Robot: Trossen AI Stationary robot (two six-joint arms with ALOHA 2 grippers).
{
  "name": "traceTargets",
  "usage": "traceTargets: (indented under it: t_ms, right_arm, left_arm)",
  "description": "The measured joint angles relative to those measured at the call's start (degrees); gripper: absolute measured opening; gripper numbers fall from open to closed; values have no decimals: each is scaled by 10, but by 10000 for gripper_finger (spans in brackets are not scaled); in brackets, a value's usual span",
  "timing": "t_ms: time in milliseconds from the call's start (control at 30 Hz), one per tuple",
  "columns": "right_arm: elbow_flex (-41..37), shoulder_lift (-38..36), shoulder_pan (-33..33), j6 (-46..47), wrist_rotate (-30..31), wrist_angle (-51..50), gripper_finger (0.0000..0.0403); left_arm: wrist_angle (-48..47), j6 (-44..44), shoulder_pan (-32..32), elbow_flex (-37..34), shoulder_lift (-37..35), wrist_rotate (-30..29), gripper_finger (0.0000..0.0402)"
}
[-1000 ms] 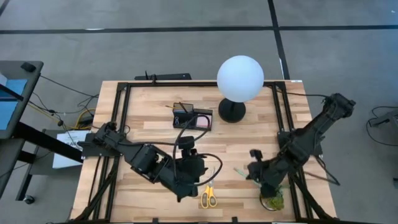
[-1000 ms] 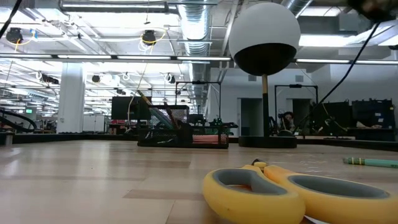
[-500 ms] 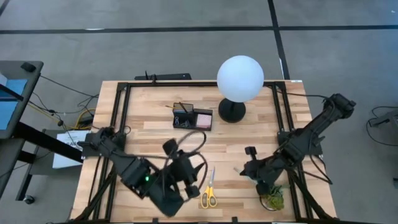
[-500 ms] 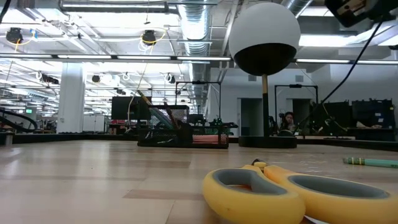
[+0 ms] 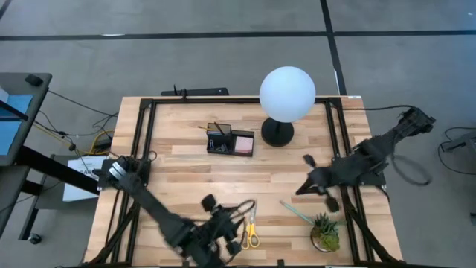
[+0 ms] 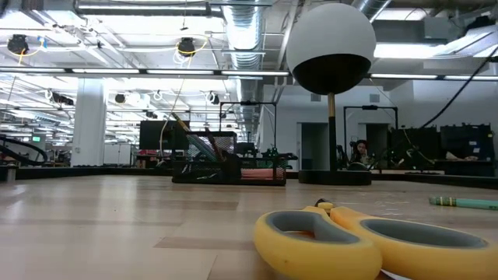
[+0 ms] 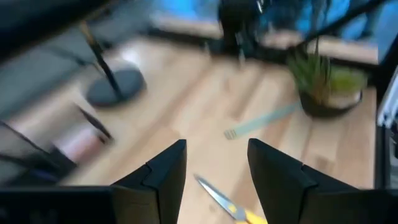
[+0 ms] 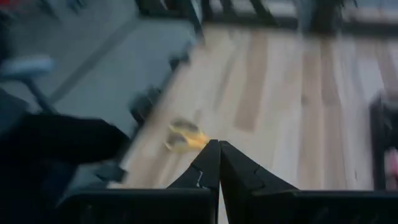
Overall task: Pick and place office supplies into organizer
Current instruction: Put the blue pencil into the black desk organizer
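Note:
The yellow-handled scissors [image 5: 249,231] lie flat near the table's near edge, and their handles fill the low view [image 6: 366,243]. A teal pen [image 5: 297,213] lies flat to their right. The black organizer [image 5: 230,141] stands at the table's middle far side with a pink pad [image 5: 243,143] and thin pens in it. My left gripper [image 5: 235,227], open, hovers just left of the scissors; its wrist view shows a scissor blade [image 7: 219,198] and the pen [image 7: 261,123] beyond its fingers. My right gripper [image 5: 300,189] is shut, above the table beyond the pen, touching nothing.
A white globe lamp [image 5: 287,93] on a black base [image 5: 277,133] stands right of the organizer. A small green potted plant [image 5: 325,234] sits at the near right corner. Black frame rails [image 5: 149,134] run along the table's sides. Bare wood lies between organizer and scissors.
My left arm has swung down toward the table's near edge, bringing its gripper from mid-table to just left of the scissors. My right gripper has drawn back from the plant toward the far right, uncovering the teal pen. Scissors and pen have stayed put.

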Motion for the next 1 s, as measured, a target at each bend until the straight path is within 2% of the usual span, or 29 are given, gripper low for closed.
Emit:
traceTargets:
  t_ms: [67,133,200,300,367,400,467,567,700,833,1000]
  right_arm:
    - [0,-42,10,-8,-10,11,0]
    - [0,-76,23,-8,-10,27,0]
    - [1,-100,36,-8,-10,39,0]
    - [1,-117,53,-8,-10,33,0]
    - [1,-116,62,-8,-8,23,0]
    - [1,-114,67,-8,-7,17,0]
    - [1,-106,78,-8,2,8,0]
    - [1,-93,89,-12,7,4,0]
    - [1,-78,100,-57,30,7,0]
    - [1,-68,102,-68,104,4,0]
    - [1,-68,102,-65,111,-6,0]
  left_arm:
    - [81,39,35,-47,0,77,167]
    - [203,132,73,-92,1,158,167]
    - [370,254,113,-137,1,278,167]
    - [599,425,170,-194,0,497,167]
    - [681,470,203,-226,-3,602,167]
    - [701,471,218,-240,-3,627,167]
    - [705,443,242,-262,-1,634,167]
    - [696,388,273,-292,0,601,167]
    - [751,324,297,-311,32,585,167]
    - [795,354,307,-290,75,620,167]
    - [789,361,311,-256,148,625,167]
